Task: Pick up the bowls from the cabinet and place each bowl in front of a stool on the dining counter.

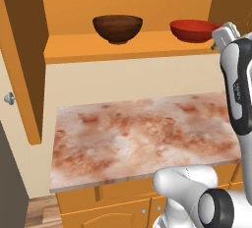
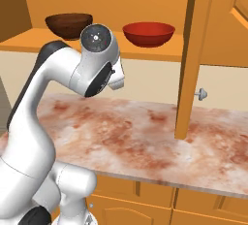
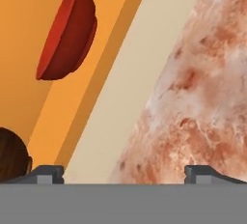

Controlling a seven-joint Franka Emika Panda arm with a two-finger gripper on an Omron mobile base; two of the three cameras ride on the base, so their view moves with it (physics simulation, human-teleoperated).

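We are in a kitchen. An orange-brown wall cabinet [image 1: 128, 42] hangs with its doors swung wide. On its shelf sit a dark wooden bowl [image 1: 118, 28] and a red bowl [image 1: 193, 30]. Below the cabinet runs a mottled pink marble counter [image 1: 142, 138], cream wall between. Under the counter, arched-panel base cabinets [image 1: 110, 213].

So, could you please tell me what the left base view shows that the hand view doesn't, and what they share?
Left base view alone: the whole brown bowl upright on the cabinet shelf, an open cabinet door with its knob, the base cabinets under the counter, and the arm.

Hand view alone: the open gripper, its fingertips wide apart and holding nothing.

Both: the red bowl, the shelf, the beige wall and the marble counter.
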